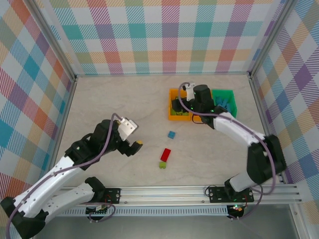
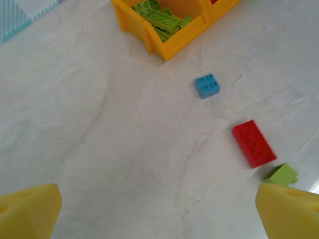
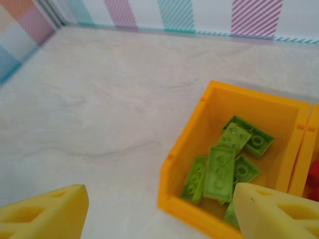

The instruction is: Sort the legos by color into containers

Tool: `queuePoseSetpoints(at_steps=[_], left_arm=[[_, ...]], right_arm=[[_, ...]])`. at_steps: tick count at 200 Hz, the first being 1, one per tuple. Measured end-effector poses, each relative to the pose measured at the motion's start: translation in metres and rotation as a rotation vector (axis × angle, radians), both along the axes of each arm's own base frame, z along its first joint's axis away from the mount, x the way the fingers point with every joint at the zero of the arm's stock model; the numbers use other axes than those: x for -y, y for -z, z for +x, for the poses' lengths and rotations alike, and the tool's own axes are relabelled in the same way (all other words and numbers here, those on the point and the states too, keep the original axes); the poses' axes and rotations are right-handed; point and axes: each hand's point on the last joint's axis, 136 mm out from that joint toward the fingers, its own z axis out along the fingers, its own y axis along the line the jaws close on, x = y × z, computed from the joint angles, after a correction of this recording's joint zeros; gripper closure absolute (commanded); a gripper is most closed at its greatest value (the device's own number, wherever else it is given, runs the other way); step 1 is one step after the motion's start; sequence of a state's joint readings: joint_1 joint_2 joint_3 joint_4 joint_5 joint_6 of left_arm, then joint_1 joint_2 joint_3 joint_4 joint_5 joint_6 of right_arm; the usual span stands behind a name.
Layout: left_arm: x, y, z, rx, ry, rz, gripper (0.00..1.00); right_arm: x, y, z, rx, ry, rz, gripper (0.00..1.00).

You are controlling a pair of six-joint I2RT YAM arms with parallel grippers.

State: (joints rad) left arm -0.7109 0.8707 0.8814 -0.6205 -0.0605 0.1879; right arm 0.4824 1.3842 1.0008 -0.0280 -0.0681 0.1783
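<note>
Both arms have glossy white shell links (image 1: 50,181) joined by rounded black joints. A thin grey-lilac cable (image 1: 99,144) trails along the left arm, and another curls over the right arm's black wrist, where small green lights (image 1: 192,105) glow. The left tool (image 2: 159,214) and the right tool (image 3: 159,214) have blunt yellow fingers (image 3: 42,214) with oblong recesses. Black base plates (image 1: 104,193) are bolted to a silver rail (image 1: 164,191).

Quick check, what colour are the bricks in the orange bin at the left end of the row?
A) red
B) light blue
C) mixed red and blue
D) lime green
D: the right wrist view looks straight into the left orange bin, and every piece piled in it is one of the lime green bricks.
</note>
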Motion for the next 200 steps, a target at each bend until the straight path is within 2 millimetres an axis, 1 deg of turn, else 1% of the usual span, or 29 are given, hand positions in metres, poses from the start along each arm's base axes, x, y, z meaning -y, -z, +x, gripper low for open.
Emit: queuePoseSetpoints(at_steps=[13, 20, 38, 50, 62, 75, 82, 96, 107, 129, 155, 183, 200], left_arm=[[0.009, 0.008, 0.006, -0.07, -0.041, -0.039, 0.02], [0.015, 0.014, 0.009, -0.108, -0.062, -0.052, 0.02], [0.033, 0.033, 0.019, -0.202, -0.111, -0.067, 0.03], [0.049, 0.048, 0.021, -0.254, -0.123, -0.059, 0.04], [0.07, 0.068, 0.017, -0.313, -0.122, -0.038, 0.04], [0.091, 0.09, 0.008, -0.381, -0.112, -0.005, 0.05], [0.101, 0.101, 0.002, -0.413, -0.108, 0.013, 0.06], [0.118, 0.121, -0.007, -0.466, -0.112, 0.05, 0.09], [0.127, 0.135, -0.015, -0.499, -0.12, 0.077, 0.11], [0.134, 0.158, -0.025, -0.538, -0.144, 0.129, 0.14], [0.136, 0.174, -0.028, -0.567, -0.165, 0.155, 0.23], [0.141, 0.192, -0.027, -0.586, -0.164, 0.186, 0.42], [0.14, 0.201, -0.027, -0.586, -0.176, 0.205, 0.54]], right_arm=[[0.009, -0.006, -0.024, -0.018, 0.0, 0.039, 0.2], [0.014, -0.004, -0.035, -0.036, 0.006, 0.051, 0.18], [0.031, 0.009, -0.066, -0.111, 0.027, 0.074, 0.12], [0.042, 0.018, -0.08, -0.157, 0.048, 0.075, 0.1], [0.052, 0.025, -0.092, -0.205, 0.07, 0.07, 0.07], [0.061, 0.027, -0.103, -0.237, 0.088, 0.063, 0.04], [0.065, 0.028, -0.107, -0.249, 0.094, 0.061, 0.0], [0.072, 0.028, -0.116, -0.261, 0.104, 0.066, 0.0], [0.076, 0.031, -0.123, -0.27, 0.109, 0.071, 0.0], [0.081, 0.038, -0.134, -0.291, 0.113, 0.075, 0.0], [0.082, 0.044, -0.137, -0.309, 0.115, 0.072, 0.0], [0.082, 0.045, -0.138, -0.311, 0.114, 0.074, 0.0], [0.083, 0.045, -0.139, -0.306, 0.113, 0.076, 0.0]])
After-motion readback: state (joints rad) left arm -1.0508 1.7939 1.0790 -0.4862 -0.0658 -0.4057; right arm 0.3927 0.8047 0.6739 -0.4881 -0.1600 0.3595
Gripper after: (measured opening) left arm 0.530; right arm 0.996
